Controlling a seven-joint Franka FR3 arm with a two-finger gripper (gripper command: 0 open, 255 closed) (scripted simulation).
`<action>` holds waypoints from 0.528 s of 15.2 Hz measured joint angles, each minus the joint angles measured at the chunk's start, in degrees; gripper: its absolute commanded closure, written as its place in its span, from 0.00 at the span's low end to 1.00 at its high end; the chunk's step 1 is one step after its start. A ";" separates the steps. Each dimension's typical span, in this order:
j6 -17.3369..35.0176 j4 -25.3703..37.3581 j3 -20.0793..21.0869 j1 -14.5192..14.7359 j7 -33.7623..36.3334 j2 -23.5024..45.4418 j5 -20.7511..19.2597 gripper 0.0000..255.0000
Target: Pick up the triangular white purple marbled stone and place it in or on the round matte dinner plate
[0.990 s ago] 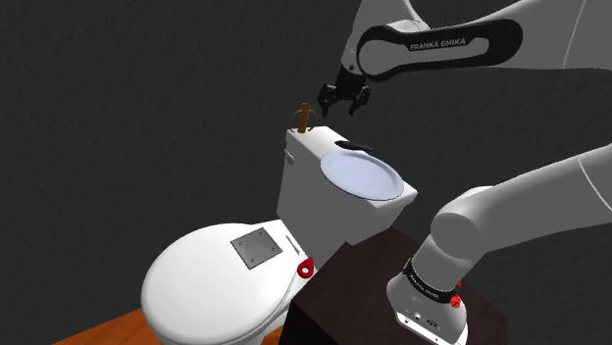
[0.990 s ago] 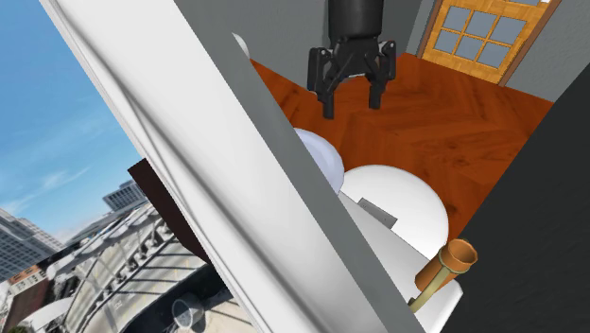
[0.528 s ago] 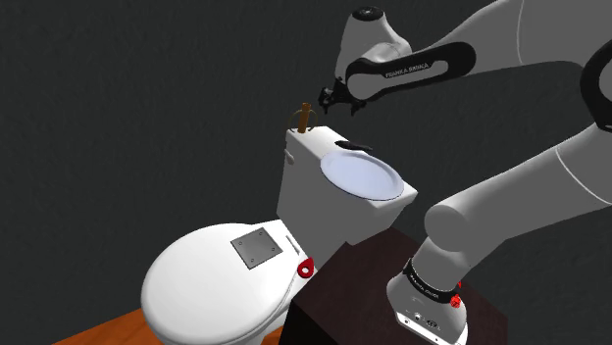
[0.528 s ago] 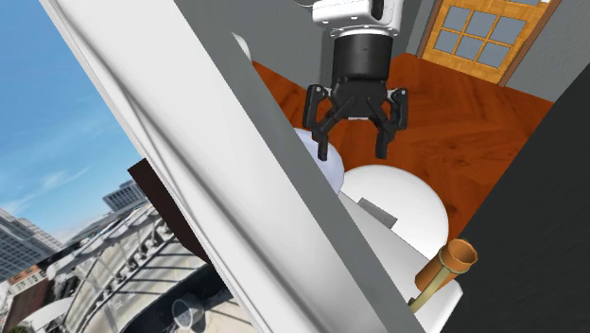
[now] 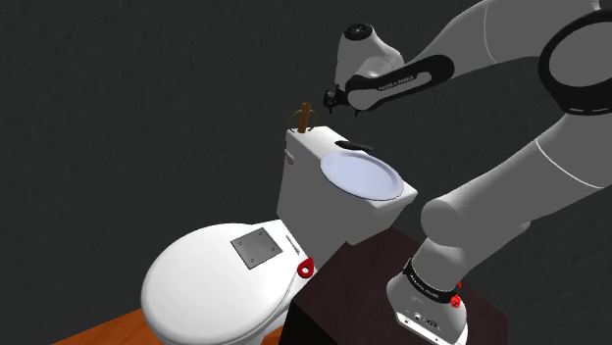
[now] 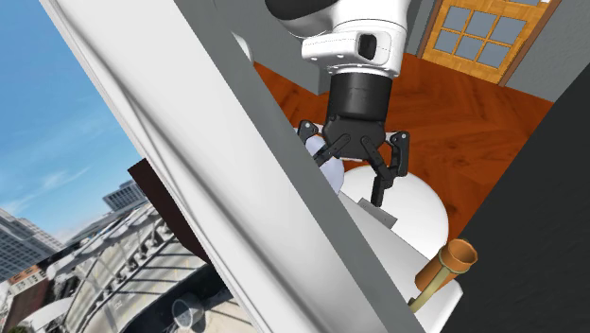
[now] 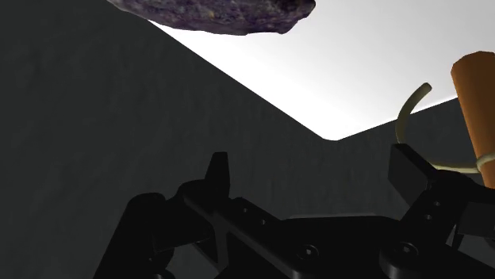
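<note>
Approach to the stone: the all-black two-finger gripper (image 6: 352,175) hangs wide open and empty above the white toilet tank (image 5: 312,186), upper centre of the shoulder view. The dark purple, rough-faced stone (image 5: 355,147) lies on the tank lid just beside the far rim of the round pale-blue matte plate (image 5: 362,175), not yet grasped. A small brown hollow cylinder (image 5: 304,117) stands at the lid's left corner. The spread jaws appear readied for a descent onto the stone, and with the plate so near the carry should be short.
</note>
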 measured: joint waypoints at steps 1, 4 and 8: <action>0.58 -0.04 -0.06 -0.31 0.37 0.55 -0.57 0.00; 2.41 0.03 -0.12 -1.25 1.77 2.62 -2.52 0.00; 2.75 0.04 -0.18 -1.42 1.95 2.94 -2.85 0.00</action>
